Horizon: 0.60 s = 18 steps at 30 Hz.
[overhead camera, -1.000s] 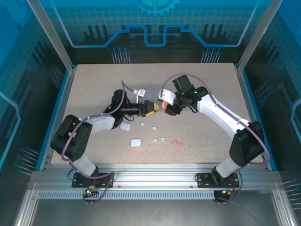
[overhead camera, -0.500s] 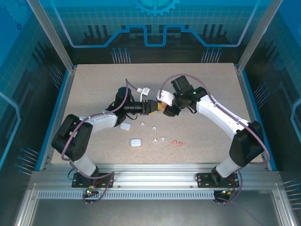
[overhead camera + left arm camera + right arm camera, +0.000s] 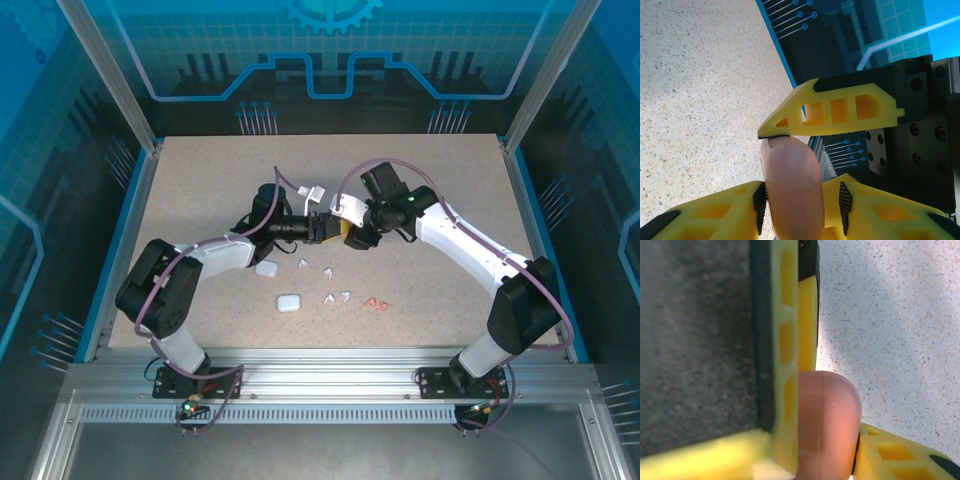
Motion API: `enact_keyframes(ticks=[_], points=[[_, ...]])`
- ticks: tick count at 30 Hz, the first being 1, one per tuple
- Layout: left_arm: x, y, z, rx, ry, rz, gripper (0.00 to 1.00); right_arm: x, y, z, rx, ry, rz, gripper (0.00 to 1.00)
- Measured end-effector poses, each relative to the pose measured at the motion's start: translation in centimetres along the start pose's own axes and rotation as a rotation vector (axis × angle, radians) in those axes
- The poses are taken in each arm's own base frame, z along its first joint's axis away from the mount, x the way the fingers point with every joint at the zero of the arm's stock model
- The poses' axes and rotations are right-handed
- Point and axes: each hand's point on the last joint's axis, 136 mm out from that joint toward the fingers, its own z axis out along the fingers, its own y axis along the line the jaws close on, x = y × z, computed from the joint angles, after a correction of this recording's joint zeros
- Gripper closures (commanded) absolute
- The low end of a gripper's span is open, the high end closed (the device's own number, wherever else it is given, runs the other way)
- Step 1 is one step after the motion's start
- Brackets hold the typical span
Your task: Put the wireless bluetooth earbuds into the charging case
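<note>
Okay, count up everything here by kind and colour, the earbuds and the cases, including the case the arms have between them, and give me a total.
White earbuds: 4
Pink earbuds: 2
White cases: 2
Pink case: 1
Total: 9

Four white earbuds (image 3: 329,270) are lying loose. Two salmon-pink earbuds (image 3: 376,303) seem to be lying as a pair, though they are too tiny to separate surely. Two white cases (image 3: 288,302) are resting; one pink case (image 3: 792,185) is showing.
</note>
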Motion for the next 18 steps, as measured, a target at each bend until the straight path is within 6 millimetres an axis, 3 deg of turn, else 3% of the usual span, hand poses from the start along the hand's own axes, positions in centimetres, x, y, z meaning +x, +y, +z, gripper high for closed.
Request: enact_keyframes(ticks=[12, 18], points=[[0.15, 0.72, 0.17, -0.046, 0.015, 0.021, 0.79, 0.27, -0.2, 0.01, 0.015, 0.026, 0.01, 0.54], [0.0, -0.04, -0.15, -0.055, 0.003, 0.054, 0.84, 0.11, -0.18, -0.1, 0.015, 0.022, 0.029, 0.3]])
